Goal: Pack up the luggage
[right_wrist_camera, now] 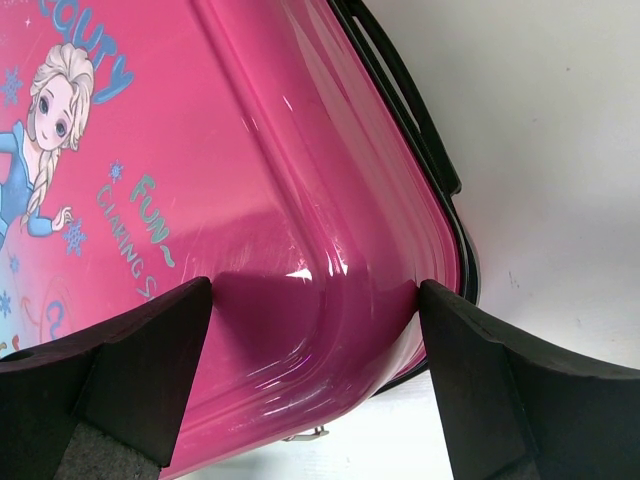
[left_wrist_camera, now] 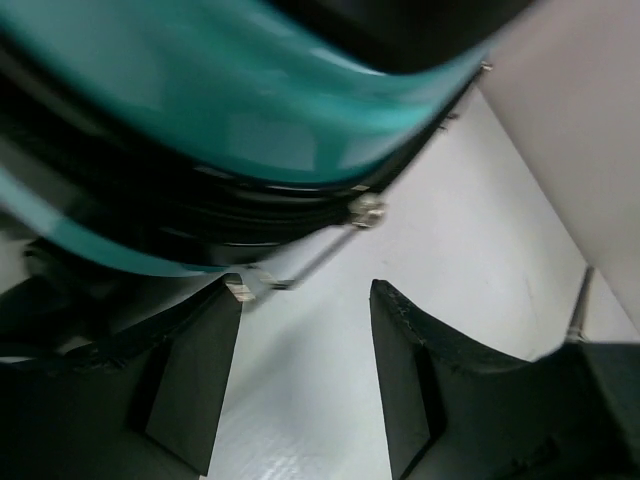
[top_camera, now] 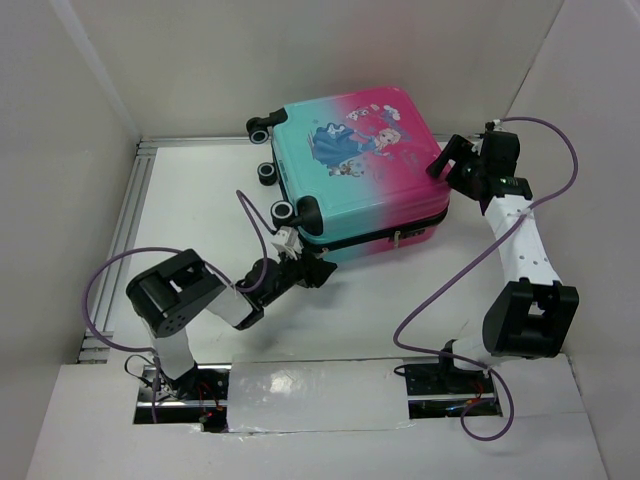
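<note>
Black arm bases sit at the bottom edge of the top view, on a white bench.

Left arm: lies low, lower left of frame, reaching up-right. Left fingers are at the near teal corner of the suitcase, just under its nearest wheel. In the left wrist view these fingers are spread, with only bare bench between them. The blurred teal shell and dark zip seam fill the upper left of that frame. A small metal zipper pull hangs beside the seam, just above the gap and gripped by neither finger.

Suitcase: upper centre of the top view, flat on the bench and shut, print side up. Teal half is to the left, pink half to the right. Three black wheels show along its left edge, the farthest one at the upper left.

Right arm: rises along the right side of the frame. Right fingers are at the pink right-hand corner. In the right wrist view these fingers are spread wide, one either side of the rounded pink corner. Cannot tell if they touch the shell. A black handle runs along the shell's edge at upper right, with pale bench past it.

Purple cable loops above the right arm. White walls close off the back.
</note>
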`<state>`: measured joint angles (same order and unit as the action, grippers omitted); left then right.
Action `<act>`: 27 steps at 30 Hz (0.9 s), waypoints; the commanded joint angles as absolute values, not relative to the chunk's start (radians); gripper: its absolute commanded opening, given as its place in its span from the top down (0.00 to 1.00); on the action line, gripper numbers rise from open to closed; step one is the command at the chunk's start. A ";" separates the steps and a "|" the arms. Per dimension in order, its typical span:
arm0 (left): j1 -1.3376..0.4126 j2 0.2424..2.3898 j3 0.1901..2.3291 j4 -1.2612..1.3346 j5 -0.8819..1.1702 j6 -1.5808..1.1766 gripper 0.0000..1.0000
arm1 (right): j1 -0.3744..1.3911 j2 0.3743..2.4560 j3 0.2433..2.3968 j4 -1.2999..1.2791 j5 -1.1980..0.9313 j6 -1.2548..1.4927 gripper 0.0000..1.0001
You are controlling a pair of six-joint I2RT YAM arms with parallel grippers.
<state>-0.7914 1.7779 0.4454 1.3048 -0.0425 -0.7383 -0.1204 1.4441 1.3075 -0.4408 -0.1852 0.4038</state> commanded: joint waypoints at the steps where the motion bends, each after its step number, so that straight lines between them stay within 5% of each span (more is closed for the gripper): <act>1: -0.752 1.798 0.469 1.439 -0.115 -0.732 0.34 | -0.091 1.459 1.324 -0.410 -0.225 0.413 0.11; 21: -0.710 1.789 0.456 1.597 0.077 -0.577 0.38 | -0.081 1.459 1.315 -0.410 -0.225 0.403 0.11; 27: -0.750 1.853 0.413 1.836 0.098 -0.528 0.41 | -0.081 1.459 1.315 -0.410 -0.225 0.403 0.11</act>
<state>-0.7376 1.8149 0.4343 1.2949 0.0887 -0.6041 -0.1154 1.4445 1.3079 -0.4377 -0.1772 0.4038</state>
